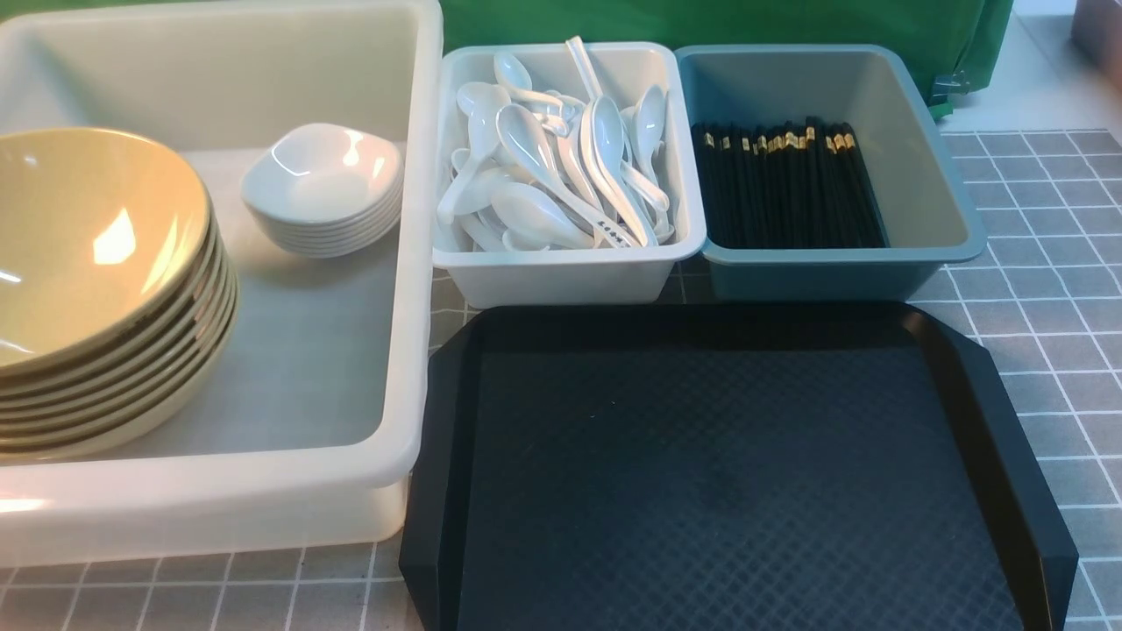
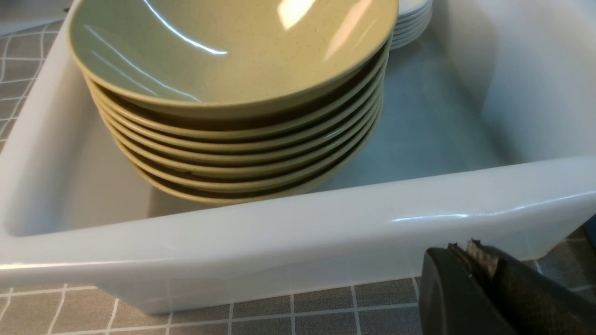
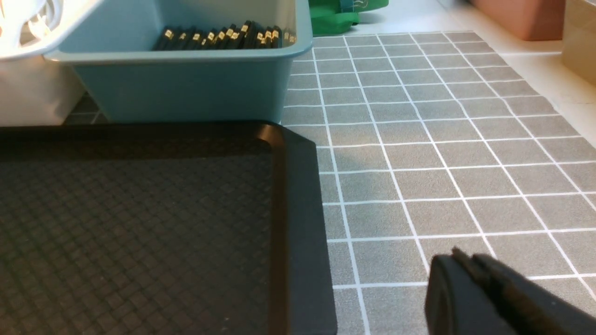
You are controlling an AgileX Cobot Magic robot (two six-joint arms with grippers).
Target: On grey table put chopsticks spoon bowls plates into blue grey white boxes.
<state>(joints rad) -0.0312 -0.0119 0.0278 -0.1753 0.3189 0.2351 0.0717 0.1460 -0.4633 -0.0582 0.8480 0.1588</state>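
Note:
A stack of olive-yellow bowls (image 1: 88, 263) (image 2: 233, 70) and a stack of small white plates (image 1: 323, 184) (image 2: 412, 18) stand inside the large white box (image 1: 412, 263) (image 2: 279, 232). White spoons (image 1: 552, 166) fill the pale grey-white box (image 1: 561, 276). Black chopsticks (image 1: 789, 188) (image 3: 223, 36) lie in the blue box (image 1: 938, 175) (image 3: 186, 88). My left gripper (image 2: 461, 246) is shut and empty, high over the grey table (image 2: 139, 311) just outside the white box's near wall. My right gripper (image 3: 465, 256) is slightly open and empty above the table, beside the tray. Neither gripper shows in the front view.
A black textured tray (image 1: 719, 473) (image 3: 139, 223) with nothing on it lies in front of the two small boxes. Bare grey table (image 1: 1052, 289) (image 3: 442, 139) stretches to the right of it. A green cloth (image 1: 701, 22) hangs behind the boxes.

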